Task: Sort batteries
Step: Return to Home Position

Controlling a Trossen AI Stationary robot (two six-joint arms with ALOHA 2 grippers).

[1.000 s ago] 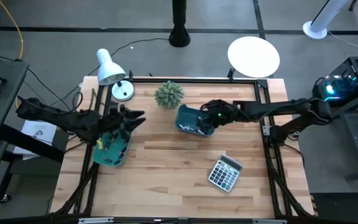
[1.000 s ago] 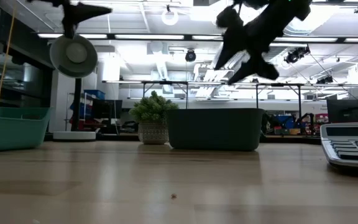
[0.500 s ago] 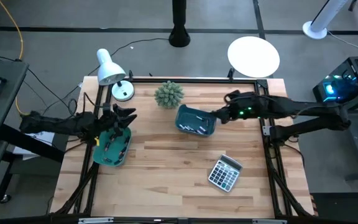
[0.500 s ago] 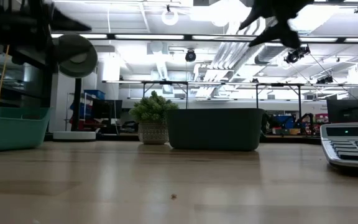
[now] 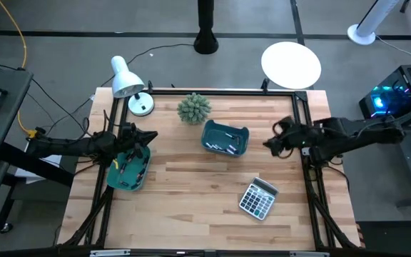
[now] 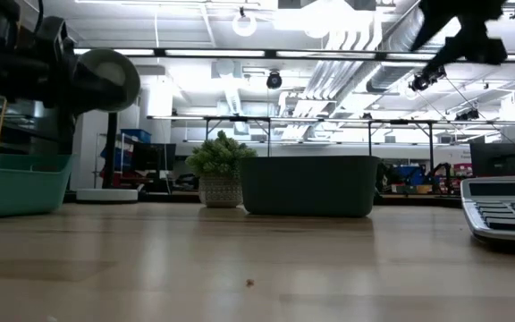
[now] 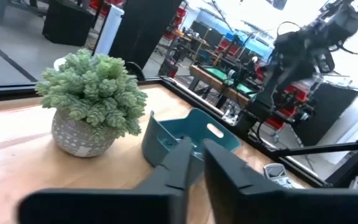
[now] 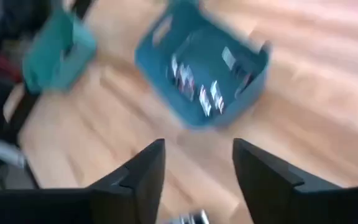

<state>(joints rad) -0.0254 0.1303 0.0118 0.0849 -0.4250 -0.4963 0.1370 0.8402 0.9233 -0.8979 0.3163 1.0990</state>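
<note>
- The silvery-pale slim cylindrical batteries (image 5: 226, 148) are seen lying loose on the floor of the blue plastic bin (image 5: 209, 135), which stands near the middle of the wooden table (image 5: 191, 187).
- In the right wrist view the same batteries are scattered across the bin's floor, none of them upright.
- The right tool (image 8: 199, 147) is held in the air near the table's right edge, beside the blue bin and apart from it. Its fingers are about half open, with nothing between them.
- The left tool (image 5: 148, 135) is held over the far end of the teal plastic tray (image 5: 135, 178) at the table's left edge. In its wrist view the fingers (image 7: 174, 167) are drawn almost together, only a slim gap is left, and nothing is pinched.
- Several slim batteries can be made out in the teal tray.
- A small green potted plant (image 5: 194, 108) is set just behind the blue bin, and a white desk lamp (image 5: 123, 76) is placed at the far left corner.
- A grey calculator (image 5: 258, 198) lies tilted on the near right part of the table, well apart from both bins.
</note>
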